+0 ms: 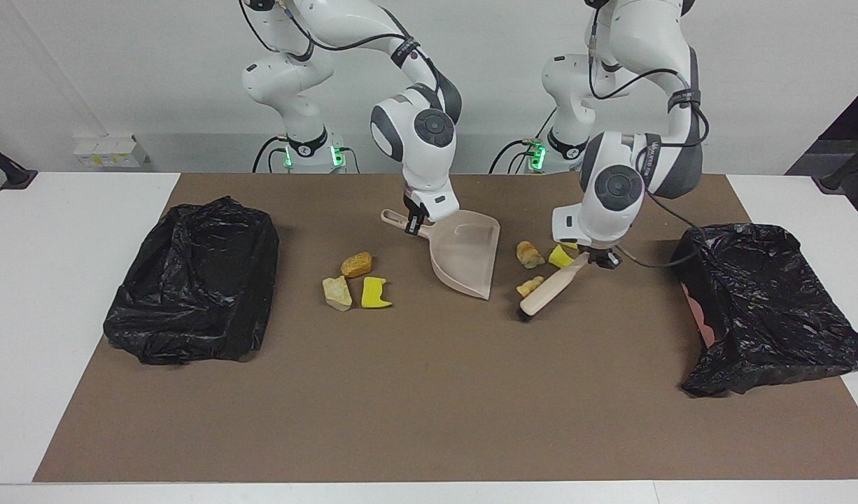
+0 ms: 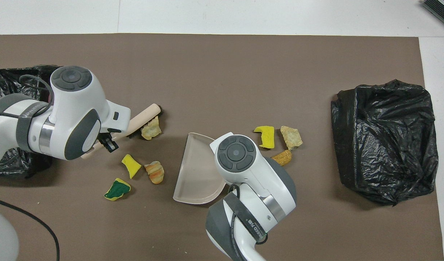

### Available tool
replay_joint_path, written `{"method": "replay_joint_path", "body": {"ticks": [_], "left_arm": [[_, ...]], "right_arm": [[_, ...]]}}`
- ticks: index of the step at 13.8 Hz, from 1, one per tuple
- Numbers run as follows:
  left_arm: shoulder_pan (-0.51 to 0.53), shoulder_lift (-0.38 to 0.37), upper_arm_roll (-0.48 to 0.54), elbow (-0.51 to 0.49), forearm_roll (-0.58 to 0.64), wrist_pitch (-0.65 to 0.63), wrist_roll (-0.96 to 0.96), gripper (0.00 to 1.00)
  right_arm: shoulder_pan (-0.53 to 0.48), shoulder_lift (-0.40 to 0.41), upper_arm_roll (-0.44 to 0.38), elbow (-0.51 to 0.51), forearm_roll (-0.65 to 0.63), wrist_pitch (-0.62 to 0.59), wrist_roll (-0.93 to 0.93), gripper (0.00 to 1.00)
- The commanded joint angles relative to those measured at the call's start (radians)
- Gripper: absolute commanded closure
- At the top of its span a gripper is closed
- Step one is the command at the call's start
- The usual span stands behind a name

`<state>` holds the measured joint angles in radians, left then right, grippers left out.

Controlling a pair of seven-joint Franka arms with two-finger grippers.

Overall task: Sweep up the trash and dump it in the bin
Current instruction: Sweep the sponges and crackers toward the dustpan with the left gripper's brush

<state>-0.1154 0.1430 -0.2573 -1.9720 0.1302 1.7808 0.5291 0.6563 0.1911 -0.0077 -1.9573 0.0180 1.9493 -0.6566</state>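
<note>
— What do you get from across the bench (image 1: 23,294) that you can't from above?

— The right end effector (image 1: 413,222). From above, the arm's own wrist covers it. From across, it is pinching the handle of the beige dustpan (image 1: 465,257), whose wide mouth rests on the brown mat (image 1: 429,392). The green-backed sponge is the other way round: plain from above (image 2: 117,189), but hidden by the left arm from across.

— And the left arm?

— It comes in from its own end, bent low at the wrist. The left end effector (image 1: 595,257) is pressed together on the handle of the beige brush (image 1: 549,287), which slants down so its dark bristles meet the mat. A cream chunk (image 2: 150,129) sits right against the bristles.

— The rest of the trash?

— Small rough scraps, in two groups on either side of the dustpan. Toward the left arm's end lie a yellow sponge piece (image 2: 131,165) and a striped orange chunk (image 2: 155,171), just beside each other. Toward the right arm's end lie a notched yellow sponge (image 1: 375,292), a pale chunk (image 1: 336,292) and an orange-brown chunk (image 1: 356,264). A black bin bag (image 1: 194,280) lies at that end, another bag (image 1: 768,304) at the left arm's end.
</note>
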Motion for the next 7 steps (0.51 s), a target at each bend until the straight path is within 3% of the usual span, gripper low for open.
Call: {"method": "replay_joint_path", "body": {"ticks": [1, 3, 5, 7], "left_arm": [[-0.001, -0.103, -0.098, -0.082, -0.076, -0.033, -0.137, 1.0], [-0.001, -0.118, -0.152, -0.079, -0.148, -0.069, -0.254, 1.0], [0.01, -0.163, -0.142, -0.061, -0.249, -0.086, -0.258, 1.0], [0.01, -0.183, -0.09, -0.061, -0.25, -0.107, -0.27, 1.0]], "right_arm": [[-0.01, -0.032, 0.009, -0.04, -0.013, 0.02, 0.02, 1.0], [-0.01, -0.032, 0.008, -0.04, -0.013, 0.02, 0.018, 1.0], [-0.01, -0.032, 0.008, -0.04, -0.013, 0.02, 0.018, 1.0], [-0.012, -0.032, 0.008, -0.04, -0.013, 0.022, 0.011, 1.0]]}}
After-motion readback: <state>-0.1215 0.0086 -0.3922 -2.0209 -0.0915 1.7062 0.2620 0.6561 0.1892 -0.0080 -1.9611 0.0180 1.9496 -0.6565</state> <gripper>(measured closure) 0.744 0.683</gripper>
